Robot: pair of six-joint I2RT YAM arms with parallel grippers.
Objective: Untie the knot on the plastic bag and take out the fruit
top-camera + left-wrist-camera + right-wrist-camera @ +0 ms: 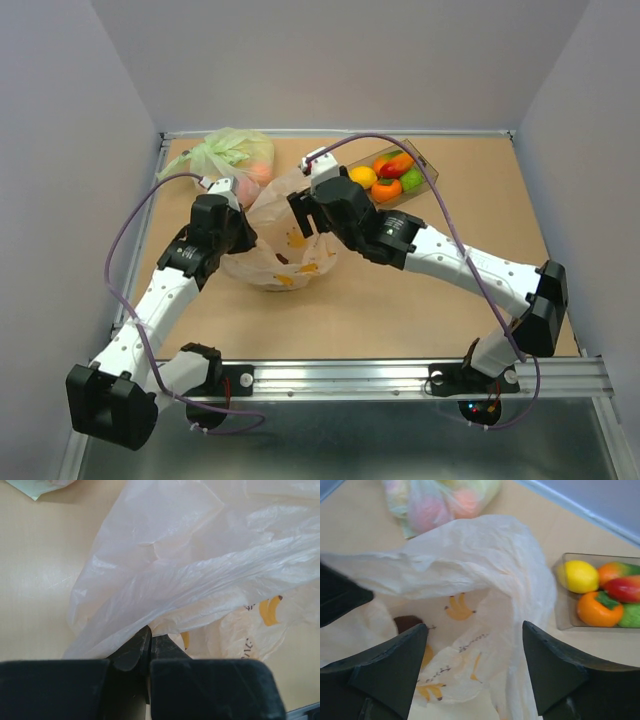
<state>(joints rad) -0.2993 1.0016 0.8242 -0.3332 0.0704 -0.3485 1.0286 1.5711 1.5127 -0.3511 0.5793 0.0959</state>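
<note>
My left gripper (149, 641) pinched the plastic bag (200, 570) film, fingers pressed together. My right gripper (474, 627) hung spread above it. Banana prints (459, 607) noted; small script unreadable.

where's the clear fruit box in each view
top external: clear box far, right of centre.
left wrist: not in view.
right wrist: clear box at the right edge.
shared landmark: plastic bag, seen in all three.

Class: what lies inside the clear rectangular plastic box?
A yellow toy lemon, green-capped orange, red fruit, orange-green fruit and green lime. Anything beneath them is hidden.
</note>
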